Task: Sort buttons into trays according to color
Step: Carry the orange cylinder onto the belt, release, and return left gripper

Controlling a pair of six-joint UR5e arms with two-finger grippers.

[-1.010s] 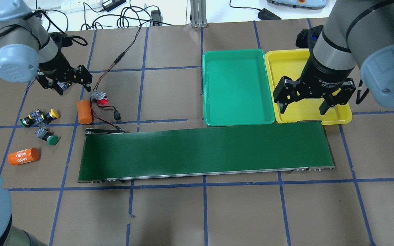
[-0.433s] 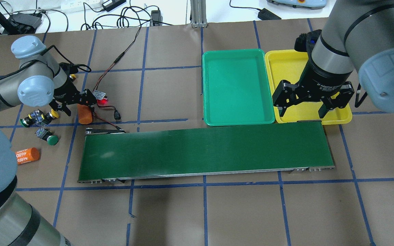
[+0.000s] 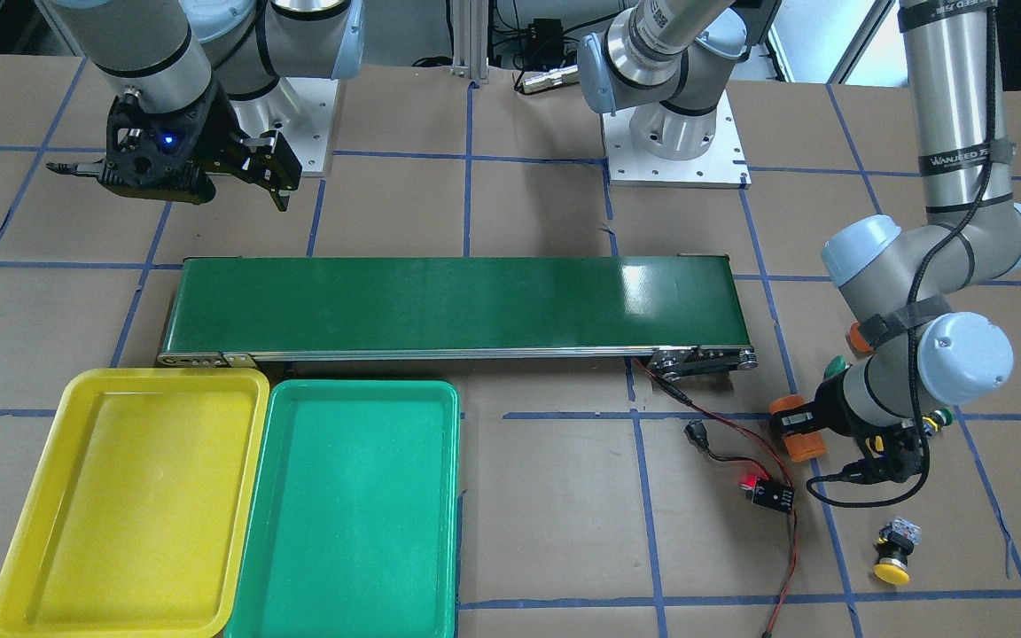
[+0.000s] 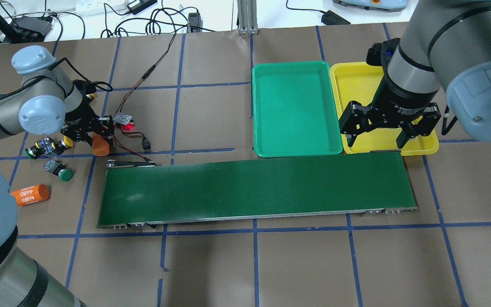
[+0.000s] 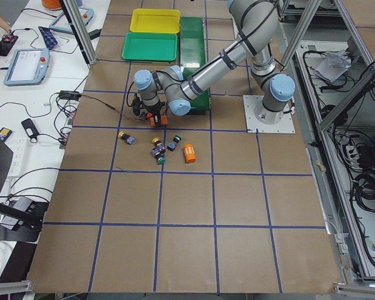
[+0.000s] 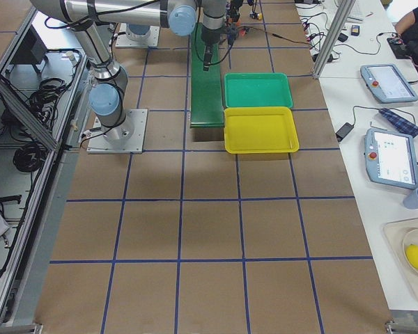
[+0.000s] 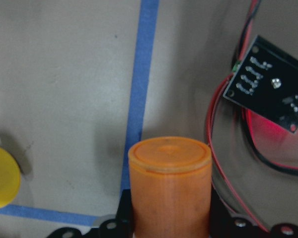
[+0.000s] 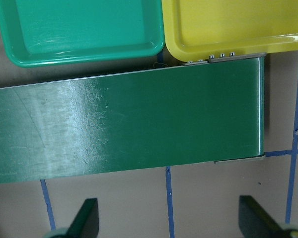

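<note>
My left gripper (image 4: 93, 137) is down at the table's left, shut on an orange cylinder (image 4: 99, 146), which shows at the bottom middle of the left wrist view (image 7: 169, 183). A yellow-capped button (image 4: 64, 143) and a green-capped button (image 4: 32, 151) lie together just left of it. Another green-capped button (image 4: 64, 174) lies below them. A second yellow-capped button (image 3: 892, 565) lies apart, beyond the arm. My right gripper (image 4: 377, 140) is open and empty high over the conveyor belt. The green tray (image 4: 296, 108) lies beside the yellow tray. Both trays hold nothing.
A long dark-green conveyor belt (image 4: 254, 187) runs across the middle. A small circuit board with a red light (image 4: 124, 119) and its wires lie right of the left gripper. A second orange cylinder marked 4680 (image 4: 30, 195) lies at the left edge.
My left arm swung down and toward the conveyor, and its gripper closed around the orange cylinder, which shifted slightly. My right gripper drifted a little toward the conveyor end.
</note>
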